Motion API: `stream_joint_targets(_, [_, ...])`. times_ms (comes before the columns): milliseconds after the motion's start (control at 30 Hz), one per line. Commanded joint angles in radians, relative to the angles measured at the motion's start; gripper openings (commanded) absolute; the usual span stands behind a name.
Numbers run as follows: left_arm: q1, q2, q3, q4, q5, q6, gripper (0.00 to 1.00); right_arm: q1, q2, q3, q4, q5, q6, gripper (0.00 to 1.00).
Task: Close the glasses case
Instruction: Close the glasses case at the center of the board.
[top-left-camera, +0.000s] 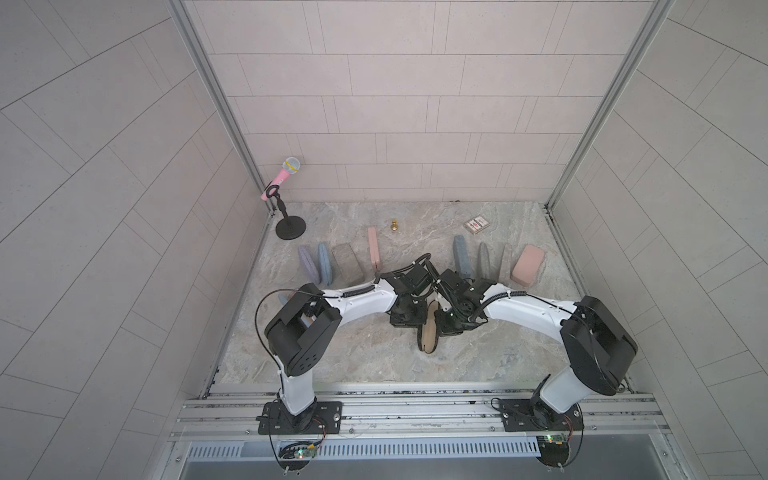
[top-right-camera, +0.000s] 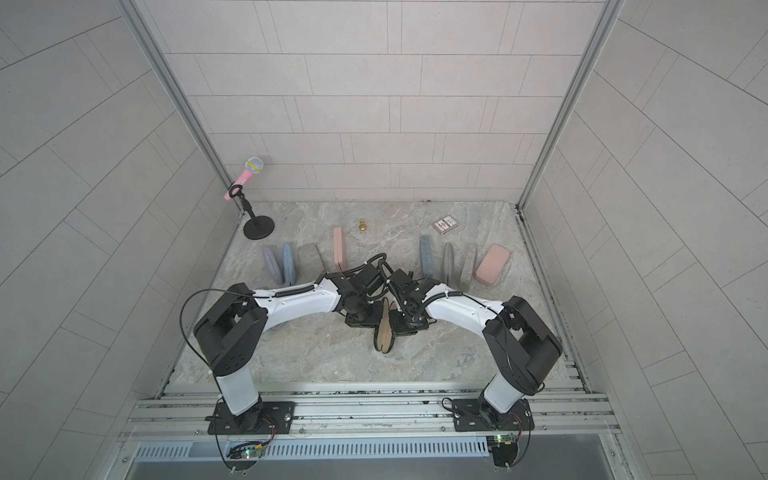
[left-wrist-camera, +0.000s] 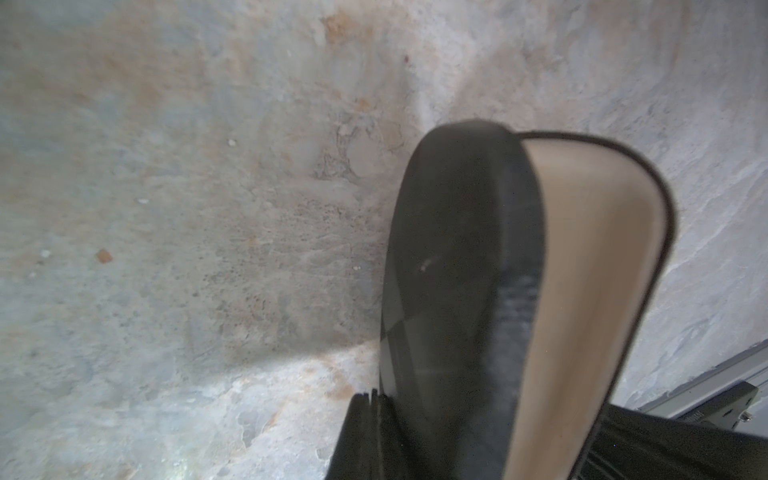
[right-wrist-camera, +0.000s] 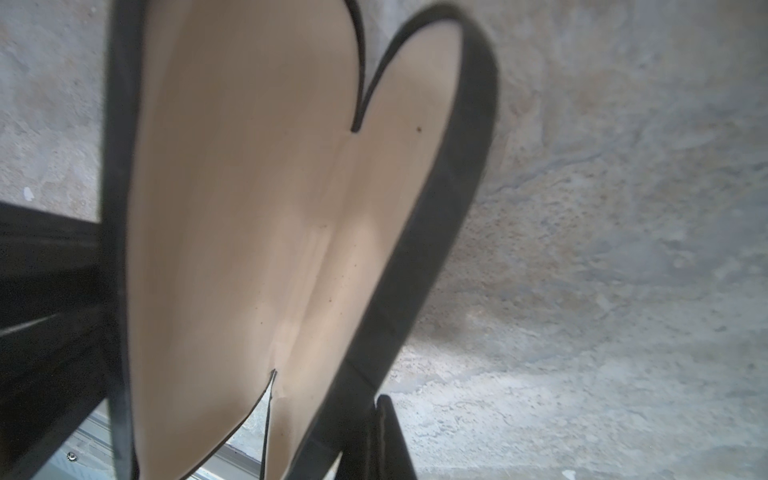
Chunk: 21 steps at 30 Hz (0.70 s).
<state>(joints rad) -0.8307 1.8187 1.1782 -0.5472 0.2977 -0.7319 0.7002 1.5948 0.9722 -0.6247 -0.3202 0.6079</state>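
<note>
The glasses case (top-left-camera: 429, 334) is black outside and tan inside. It stands on edge at the middle of the marble table, its two halves partly apart in a V, as both top views show (top-right-camera: 384, 332). My left gripper (top-left-camera: 409, 320) is shut, with its closed fingers against the black outer shell (left-wrist-camera: 465, 266) of one half. My right gripper (top-left-camera: 451, 324) is also shut and rests against the outside rim of the other half. In the right wrist view the tan lining (right-wrist-camera: 249, 208) fills much of the left half of the picture. Nothing sits between either pair of jaws.
Several closed cases stand in a row behind the arms, from a purple one (top-left-camera: 307, 262) to a pink one (top-left-camera: 528, 266). A pink microphone on a stand (top-left-camera: 286, 174) is at the back left. A gold pawn (top-left-camera: 393, 225) and a card box (top-left-camera: 477, 225) are near the back wall.
</note>
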Motion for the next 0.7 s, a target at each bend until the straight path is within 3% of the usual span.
stream_joint_targets(0, [-0.038,0.005,0.051,0.078,0.085,0.003,0.0,0.032,-0.015,0.054,0.117,-0.061,-0.038,0.0])
stream_joint_targets(300, [-0.038,0.0,0.047,0.081,0.085,0.003,0.0,0.039,-0.005,0.062,0.118,-0.046,-0.04,0.0])
stream_joint_targets(567, [-0.038,-0.02,0.049,0.062,0.06,0.003,0.0,0.041,-0.03,0.061,0.076,0.05,-0.02,0.01])
stream_joint_targets(667, [-0.036,-0.03,0.055,0.039,0.039,0.03,0.08,0.04,-0.048,0.048,0.058,0.089,-0.011,0.02])
